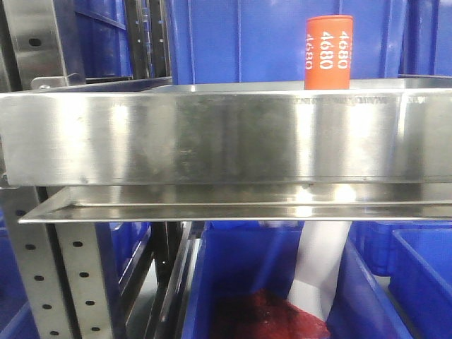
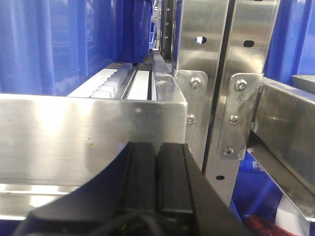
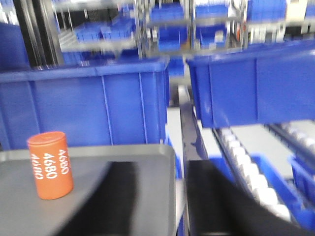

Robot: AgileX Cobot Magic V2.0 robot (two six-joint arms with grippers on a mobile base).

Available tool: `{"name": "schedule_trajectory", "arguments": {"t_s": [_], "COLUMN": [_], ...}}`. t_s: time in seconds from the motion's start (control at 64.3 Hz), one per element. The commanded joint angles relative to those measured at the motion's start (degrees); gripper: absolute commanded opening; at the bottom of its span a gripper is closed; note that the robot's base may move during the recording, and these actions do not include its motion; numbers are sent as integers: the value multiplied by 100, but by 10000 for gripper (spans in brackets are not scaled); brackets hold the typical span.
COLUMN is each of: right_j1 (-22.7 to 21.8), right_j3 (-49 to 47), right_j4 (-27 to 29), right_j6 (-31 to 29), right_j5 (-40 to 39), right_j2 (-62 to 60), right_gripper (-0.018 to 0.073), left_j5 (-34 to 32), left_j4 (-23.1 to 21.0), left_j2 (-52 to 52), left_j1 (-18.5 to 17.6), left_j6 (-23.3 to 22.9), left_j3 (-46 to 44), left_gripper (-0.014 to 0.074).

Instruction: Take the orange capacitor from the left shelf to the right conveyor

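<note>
The orange capacitor (image 1: 328, 53) stands upright on the left shelf (image 1: 212, 134), a brushed steel tray, near its right end. In the right wrist view the capacitor (image 3: 50, 164) stands on the tray's grey floor (image 3: 98, 160), left of and slightly beyond my right gripper (image 3: 162, 169). That gripper is open and empty, its dark fingers (image 3: 120, 196) blurred and hovering over the tray's right part. My left gripper (image 2: 157, 147) is shut and empty, close to the front wall of a steel ledge (image 2: 74, 132). The right conveyor is in view.
Blue plastic bins (image 1: 247, 42) stand behind and below the shelf (image 1: 240, 282), and large ones fill the right wrist view (image 3: 98, 98). Perforated steel uprights (image 2: 216, 88) rise right of the left gripper. White roller tracks (image 3: 251, 172) run between the bins.
</note>
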Motion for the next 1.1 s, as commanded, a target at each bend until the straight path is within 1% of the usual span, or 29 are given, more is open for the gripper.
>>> {"name": "schedule_trajectory", "arguments": {"t_s": [0.0,0.031,0.109,0.156,0.264,0.342,0.467,0.653,0.747,1.089], "right_j1": [119,238,574,899,1505,1801,1872,2061,2144,2089], "right_j3": [-454,-569,-823,-1023,-1402,-1647,-1907,-2122,-2178,-2192], "right_j4": [17,17,17,12,12,12,4,-32,-32,-60], "right_j6": [14,14,14,14,14,14,14,14,14,9], "right_j5": [-493,-499,-545,-627,-824,-1019,-1401,-2013,-2201,-2873], "right_j2": [772,983,1549,1902,2649,3280,4116,4942,5207,5909], "right_gripper": [615,636,615,614,614,614,614,614,614,614], "left_j5": [-479,-479,-479,-479,-479,-479,-479,-479,-479,-479], "left_j4": [-20,-20,-20,-20,-20,-20,-20,-20,-20,-20], "left_j2": [-55,-55,-55,-55,-55,-55,-55,-55,-55,-55], "left_j1": [9,9,9,9,9,9,9,9,9,9], "left_j6": [-9,-9,-9,-9,-9,-9,-9,-9,-9,-9], "left_j3": [-29,-29,-29,-29,-29,-29,-29,-29,-29,-29], "left_gripper": [-127,-127,-127,-127,-127,-127,-127,-127,-127,-127]}}
